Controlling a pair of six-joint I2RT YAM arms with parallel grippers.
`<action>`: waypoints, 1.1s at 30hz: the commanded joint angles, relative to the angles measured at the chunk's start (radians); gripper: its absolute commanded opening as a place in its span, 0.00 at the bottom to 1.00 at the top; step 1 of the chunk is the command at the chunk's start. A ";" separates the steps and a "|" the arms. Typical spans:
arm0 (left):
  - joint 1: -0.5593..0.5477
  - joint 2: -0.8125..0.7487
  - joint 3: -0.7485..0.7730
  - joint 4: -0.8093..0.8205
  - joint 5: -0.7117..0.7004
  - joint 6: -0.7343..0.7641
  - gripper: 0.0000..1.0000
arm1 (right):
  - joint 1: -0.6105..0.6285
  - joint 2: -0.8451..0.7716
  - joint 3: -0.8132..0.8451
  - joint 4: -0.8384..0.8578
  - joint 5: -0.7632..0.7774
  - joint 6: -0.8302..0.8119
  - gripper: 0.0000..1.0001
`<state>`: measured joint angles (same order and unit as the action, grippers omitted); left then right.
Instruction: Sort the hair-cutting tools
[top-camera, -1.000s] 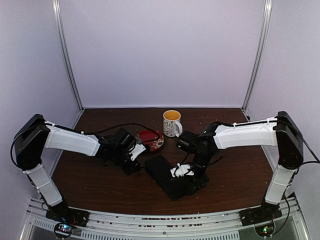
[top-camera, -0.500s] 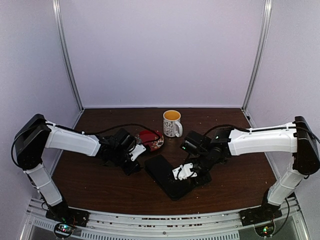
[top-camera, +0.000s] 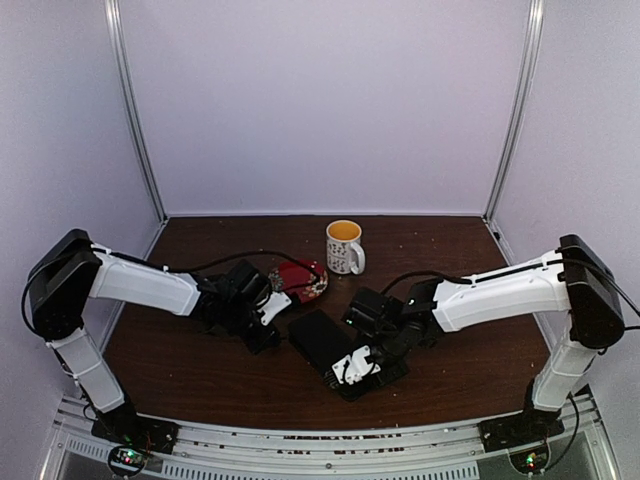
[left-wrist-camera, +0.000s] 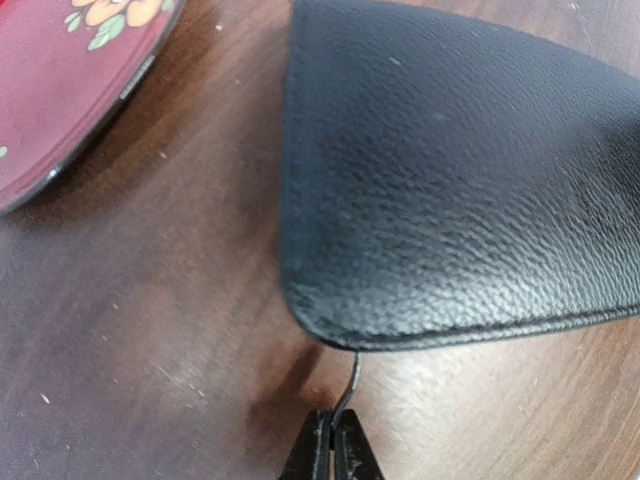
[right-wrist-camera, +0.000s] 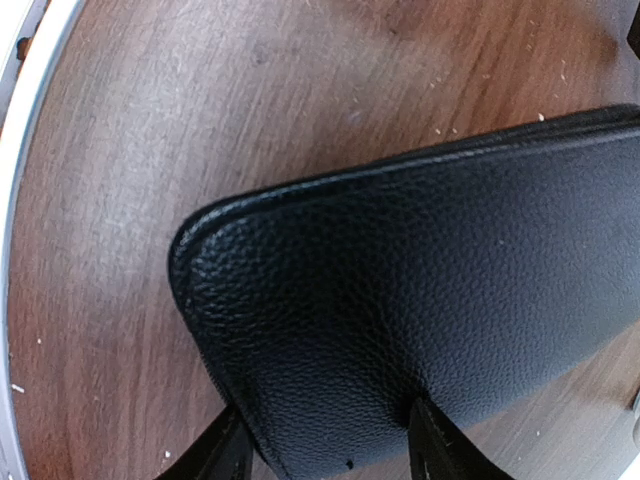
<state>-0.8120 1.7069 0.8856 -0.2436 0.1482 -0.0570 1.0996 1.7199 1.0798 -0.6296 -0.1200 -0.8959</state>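
While the left claw (left-wrist-camera: 333, 432) pinches a thin wire (left-wrist-camera: 351, 385) at the black case (left-wrist-camera: 450, 180), the right claw (right-wrist-camera: 325, 435) clamps its end.

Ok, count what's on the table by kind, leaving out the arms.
case: 1
saucer: 1
mug: 1
Total: 3
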 joint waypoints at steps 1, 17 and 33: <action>-0.060 -0.061 -0.050 0.008 -0.020 0.020 0.00 | 0.004 0.045 0.006 0.052 0.034 -0.014 0.52; -0.237 -0.039 -0.005 0.072 0.090 0.002 0.00 | 0.004 0.097 0.036 0.104 0.010 0.132 0.47; -0.181 -0.114 -0.042 0.059 -0.054 -0.081 0.00 | 0.011 0.082 0.074 0.086 -0.078 0.293 0.47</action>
<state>-1.0378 1.6539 0.8719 -0.1925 0.1551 -0.1070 1.1069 1.7638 1.1130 -0.5953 -0.1463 -0.6815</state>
